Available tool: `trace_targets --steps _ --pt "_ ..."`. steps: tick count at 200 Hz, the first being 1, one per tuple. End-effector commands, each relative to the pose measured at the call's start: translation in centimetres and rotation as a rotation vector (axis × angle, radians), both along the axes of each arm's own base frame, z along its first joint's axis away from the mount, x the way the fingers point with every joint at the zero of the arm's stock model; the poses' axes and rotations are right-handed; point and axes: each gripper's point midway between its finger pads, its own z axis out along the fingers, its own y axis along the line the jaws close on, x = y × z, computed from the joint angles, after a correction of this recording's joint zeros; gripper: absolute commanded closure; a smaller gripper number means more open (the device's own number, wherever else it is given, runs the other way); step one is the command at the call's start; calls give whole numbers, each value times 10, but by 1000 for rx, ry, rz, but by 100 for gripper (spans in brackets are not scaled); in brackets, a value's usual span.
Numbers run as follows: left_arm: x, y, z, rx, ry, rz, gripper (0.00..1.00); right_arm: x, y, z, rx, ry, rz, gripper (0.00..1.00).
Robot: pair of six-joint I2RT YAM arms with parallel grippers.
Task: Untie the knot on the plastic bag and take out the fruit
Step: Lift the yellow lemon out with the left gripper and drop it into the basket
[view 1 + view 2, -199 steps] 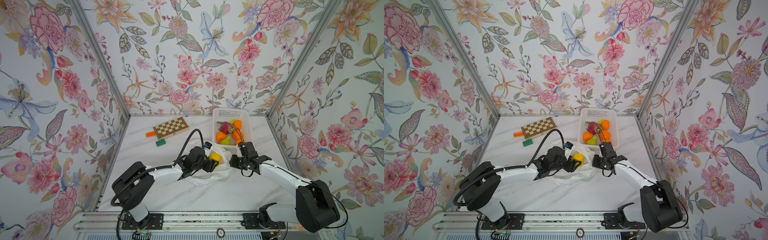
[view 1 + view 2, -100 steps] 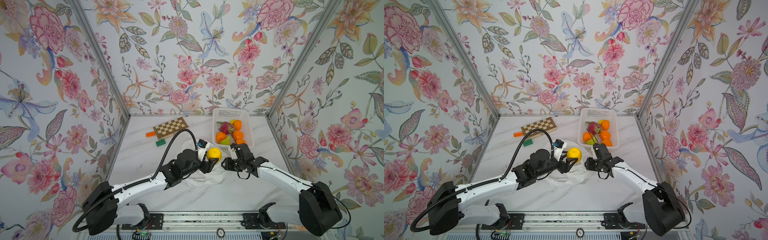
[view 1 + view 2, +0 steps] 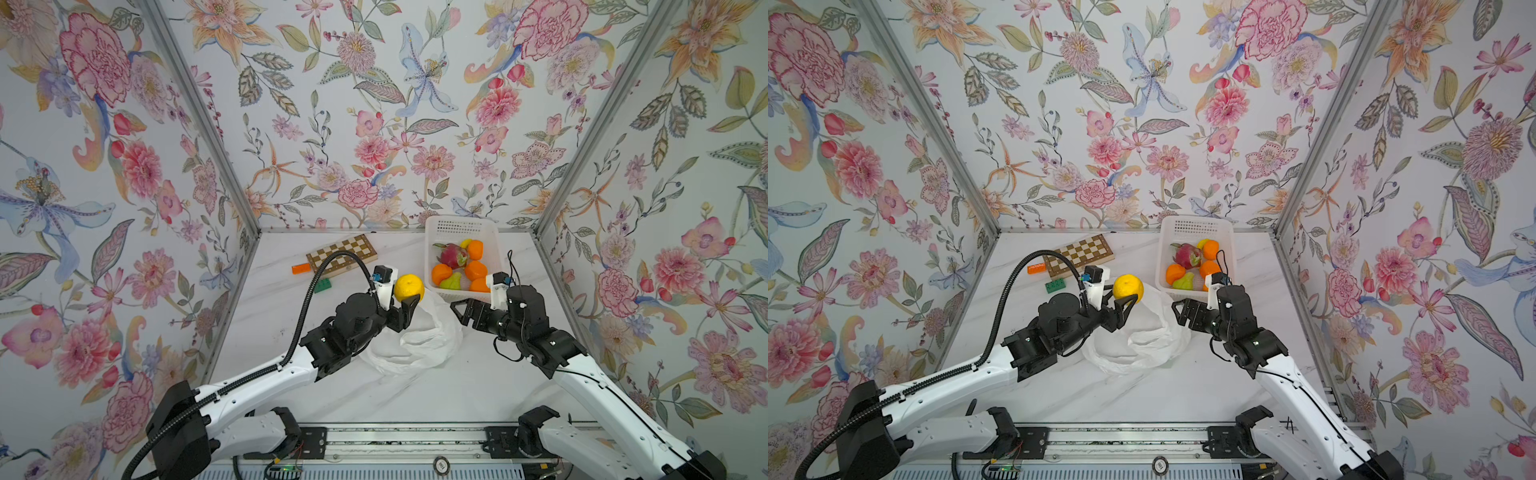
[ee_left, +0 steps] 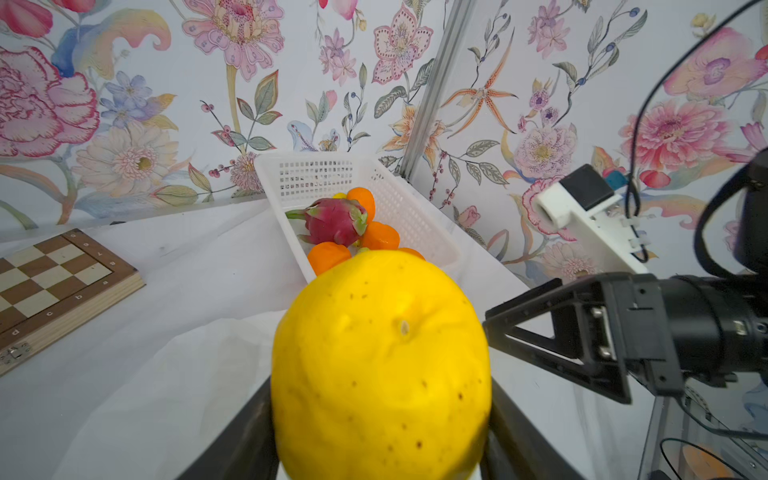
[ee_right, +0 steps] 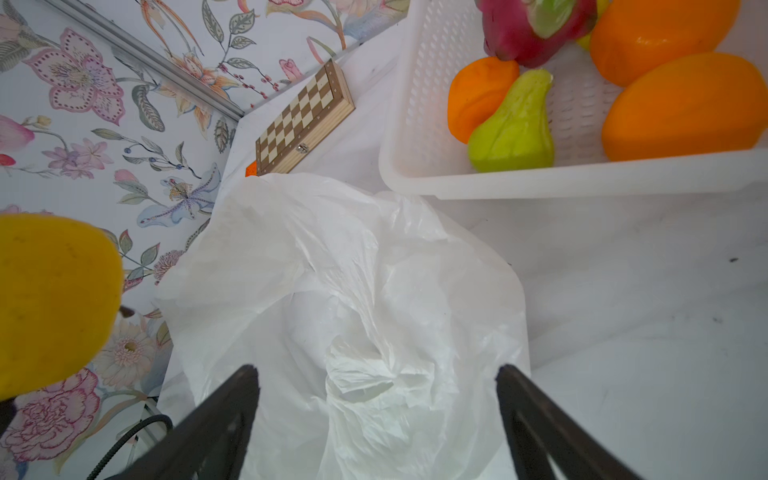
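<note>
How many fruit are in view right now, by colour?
orange fruit: 4, all in the basket
yellow fruit: 2, one in the left tool, one in the basket
green fruit: 1
pink-red dragon fruit: 1
Total: 8

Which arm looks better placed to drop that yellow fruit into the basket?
Left. Its gripper holds the yellow fruit, lifted above the bag and close to the basket. The right gripper is open and empty, by the bag.
</note>
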Motion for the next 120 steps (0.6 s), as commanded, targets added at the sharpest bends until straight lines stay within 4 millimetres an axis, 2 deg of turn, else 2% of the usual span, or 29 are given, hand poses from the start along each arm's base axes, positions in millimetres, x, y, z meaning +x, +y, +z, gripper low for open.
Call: trace_targets --steps 1,51,56,65,120 --pt "30 -1 18 4 -13 63 42 -4 -7 27 42 -44 -32 3" --pt "98 -24 -10 106 60 86 43 -8 -24 31 -6 -52 -72 1" --pt "109 -28 -28 132 92 89 43 -8 -24 30 -9 -51 -74 1" --pt "122 -32 -37 148 116 91 43 -9 -25 30 -12 -52 -74 1" --pt "186 -78 -76 236 154 36 45 -8 -27 25 -39 -34 -67 1"
